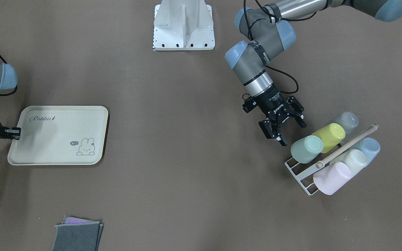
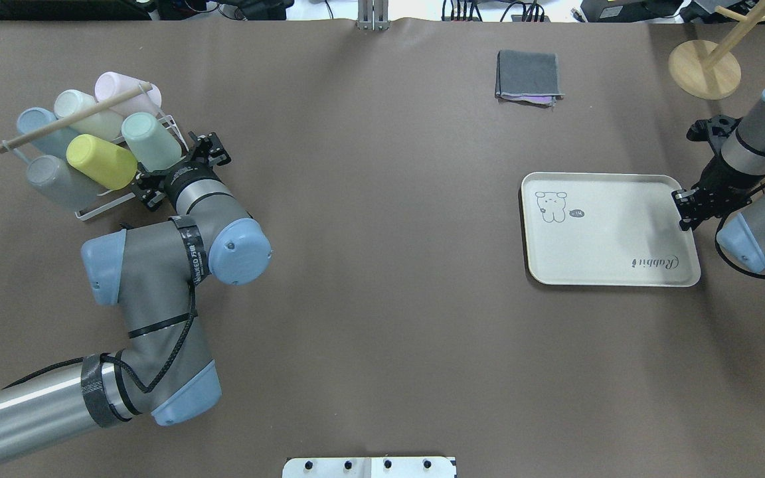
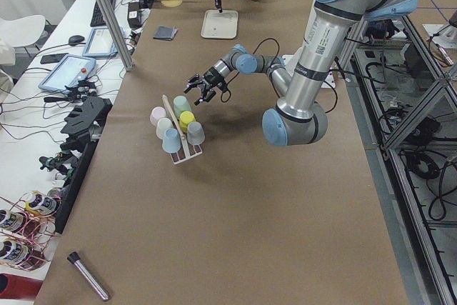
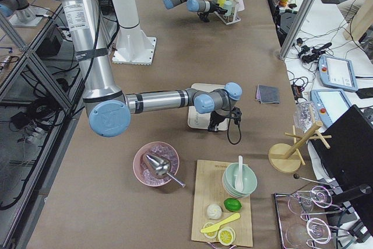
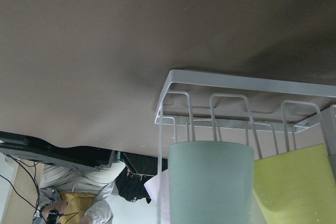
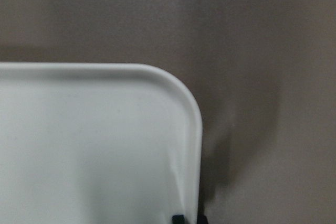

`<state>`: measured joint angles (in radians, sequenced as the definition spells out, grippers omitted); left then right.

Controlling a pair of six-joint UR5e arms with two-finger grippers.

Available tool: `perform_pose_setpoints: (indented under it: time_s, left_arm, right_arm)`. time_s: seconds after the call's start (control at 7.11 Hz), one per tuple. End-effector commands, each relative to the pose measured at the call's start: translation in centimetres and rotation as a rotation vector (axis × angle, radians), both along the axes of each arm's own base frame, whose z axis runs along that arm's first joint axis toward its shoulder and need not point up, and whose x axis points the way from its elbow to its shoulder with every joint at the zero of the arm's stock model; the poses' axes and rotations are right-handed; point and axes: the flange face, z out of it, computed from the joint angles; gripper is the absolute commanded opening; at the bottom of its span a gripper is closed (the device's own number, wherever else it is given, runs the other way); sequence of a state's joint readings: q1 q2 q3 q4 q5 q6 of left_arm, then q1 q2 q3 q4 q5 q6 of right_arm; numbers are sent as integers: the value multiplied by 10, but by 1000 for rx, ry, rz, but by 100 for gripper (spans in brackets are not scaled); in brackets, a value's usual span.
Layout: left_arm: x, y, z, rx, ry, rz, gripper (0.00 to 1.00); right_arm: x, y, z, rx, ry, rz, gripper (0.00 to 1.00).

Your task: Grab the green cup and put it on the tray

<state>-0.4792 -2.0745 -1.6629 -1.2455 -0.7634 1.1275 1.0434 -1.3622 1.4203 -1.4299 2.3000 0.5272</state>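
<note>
The mint-green cup (image 1: 306, 149) stands upside down on a white wire rack (image 1: 297, 169), at the rack's end nearest my left arm. It also shows in the overhead view (image 2: 150, 141) and fills the lower left wrist view (image 5: 210, 182). My left gripper (image 1: 293, 134) is open and empty, just short of the cup's side and not touching it. The cream Rabbit tray (image 1: 58, 139) lies flat far across the table. My right gripper (image 1: 12, 132) is shut on the tray's rim (image 6: 197, 145) near the middle of a short side.
The rack also holds a yellow-green cup (image 1: 329, 136), a grey one (image 1: 347, 120), a cream one (image 1: 354, 158), a pink one (image 1: 332, 177) and a blue one (image 1: 370, 146), under a wooden rod (image 1: 347, 146). A folded grey cloth (image 1: 77, 235) lies near the table edge.
</note>
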Motion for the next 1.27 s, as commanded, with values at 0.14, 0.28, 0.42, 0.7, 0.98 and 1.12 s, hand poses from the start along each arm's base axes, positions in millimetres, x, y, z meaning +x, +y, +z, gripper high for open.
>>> perform_pose_setpoints:
  time_s: [0.14,0.28,0.42,0.7,0.98,1.12]
  left_arm:
    - [7,-4,23,44,-87,-14,98]
    - [13,-3,23,72,-101,-16,98]
    - [16,-4,21,73,-103,-13,98]
    - [17,-6,27,92,-124,-21,98]
    - [21,-9,38,96,-133,-23,98]
    - [23,-10,43,95,-134,-25,98]
  right_arm:
    - [4,-2,-6,11,-10,2,0]
    - [11,-5,-14,22,-21,15,0]
    - [19,-8,-20,14,-52,27,0]
    - [46,-16,-29,-12,-129,61,0]
    - [67,-20,-32,-10,-193,63,0]
    - [75,-22,-37,-20,-230,71,0]
